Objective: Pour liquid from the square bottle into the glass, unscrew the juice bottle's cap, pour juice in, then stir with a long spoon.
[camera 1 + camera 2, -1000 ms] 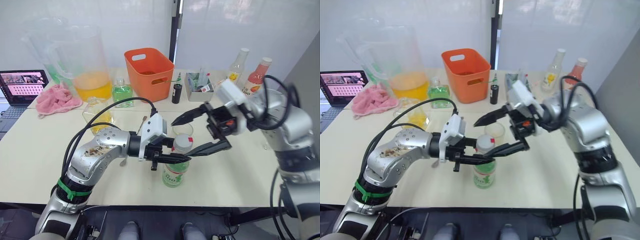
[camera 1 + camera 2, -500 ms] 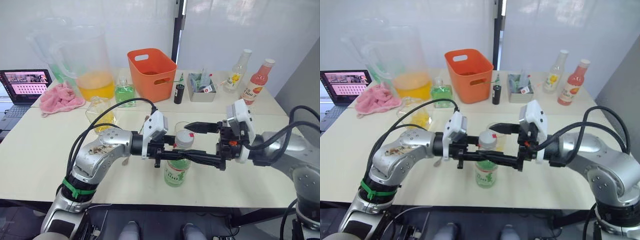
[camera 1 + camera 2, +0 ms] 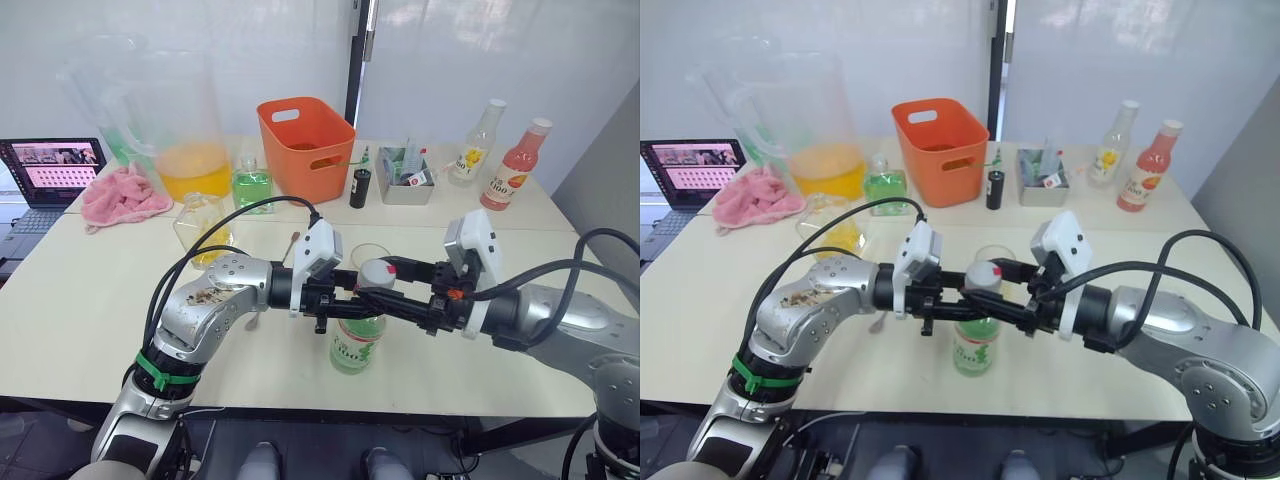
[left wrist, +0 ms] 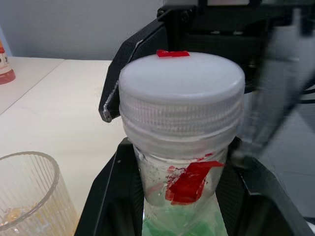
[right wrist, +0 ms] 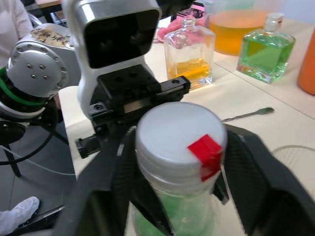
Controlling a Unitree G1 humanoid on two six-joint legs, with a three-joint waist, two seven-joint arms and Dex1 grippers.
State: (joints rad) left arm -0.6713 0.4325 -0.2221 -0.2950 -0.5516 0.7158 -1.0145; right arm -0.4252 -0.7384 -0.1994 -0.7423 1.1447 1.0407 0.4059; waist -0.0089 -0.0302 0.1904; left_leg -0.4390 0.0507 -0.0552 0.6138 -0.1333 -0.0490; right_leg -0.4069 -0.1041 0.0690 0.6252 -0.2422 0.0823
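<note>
The juice bottle [image 3: 355,345] stands upright near the table's front edge, with its white cap [image 3: 377,272] on and a red tab on top. My left gripper [image 3: 355,308] is shut on the bottle's neck just under the cap. From the other side my right gripper [image 3: 381,283] straddles the cap, its fingers [image 5: 251,167] close beside it with a slight gap showing. Just behind the bottle stands the glass [image 3: 366,254]. The square bottle [image 3: 203,225] with yellow liquid is at the left. The long spoon [image 3: 290,243] lies on the table behind my left arm.
Along the back are a big pitcher [image 3: 185,150] of orange liquid, a green square bottle [image 3: 250,185], an orange basket [image 3: 305,140], a small black bottle [image 3: 359,188], a grey tray [image 3: 405,185] and two bottles [image 3: 510,170]. A pink cloth [image 3: 120,195] and laptop [image 3: 45,165] sit far left.
My right gripper has swung down level with the bottle top and its wide-open fingers have narrowed around the cap. My left gripper keeps its hold on the bottle.
</note>
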